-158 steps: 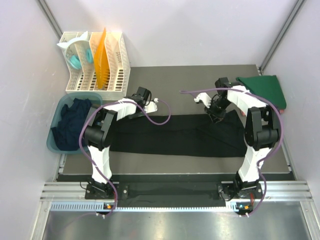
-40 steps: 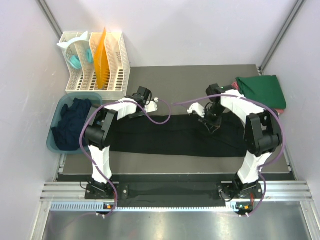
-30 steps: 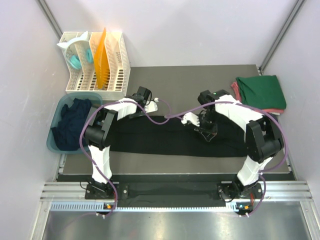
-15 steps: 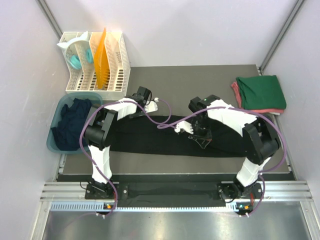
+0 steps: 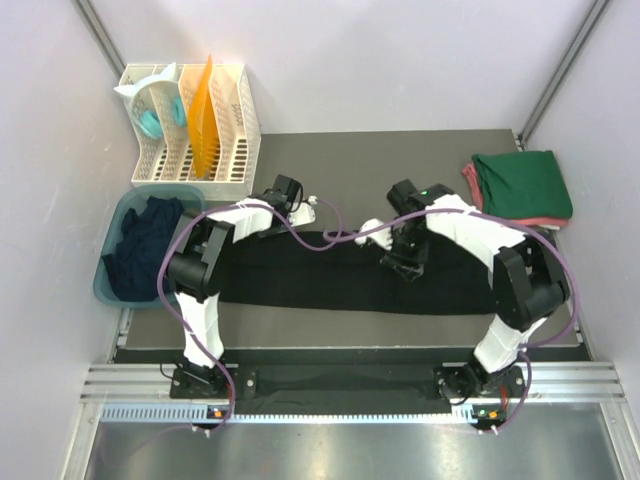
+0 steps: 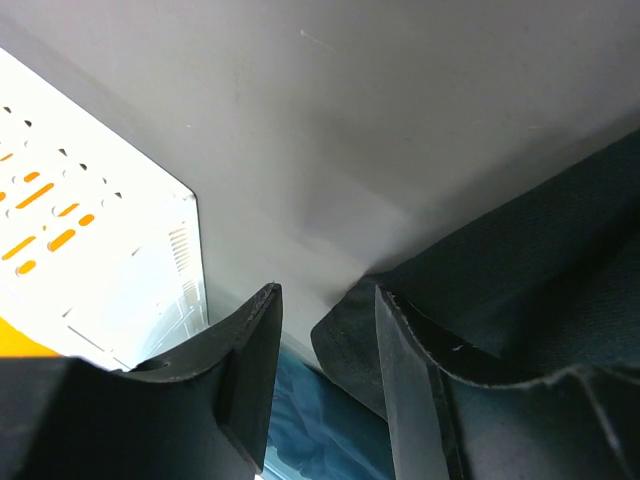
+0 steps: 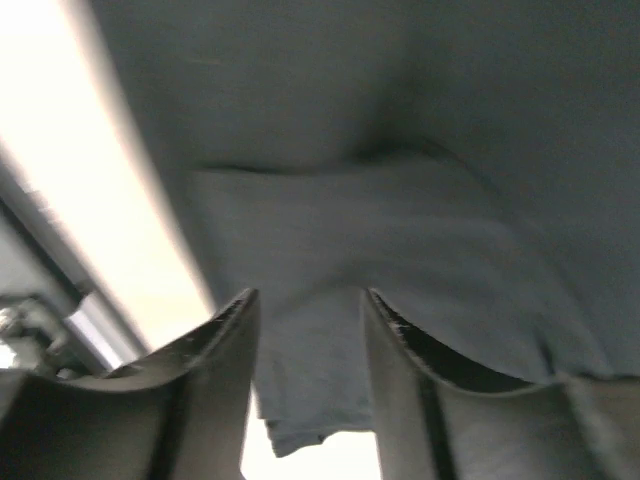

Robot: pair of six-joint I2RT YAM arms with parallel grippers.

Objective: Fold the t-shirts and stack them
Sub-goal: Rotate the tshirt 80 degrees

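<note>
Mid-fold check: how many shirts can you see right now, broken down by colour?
Black shirt, laid out long: 1
Green shirt, folded: 1
Pinkish-red shirt, under the green one: 1
Dark heap in the tub: 1, maybe more shirts; cannot tell
Total: at least 4

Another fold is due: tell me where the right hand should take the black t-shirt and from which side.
Probably the right-end edge of the black t-shirt, coming down from the right. It lies flat as a long band, so only a thin edge offers hold, and the right hand is nearest.
</note>
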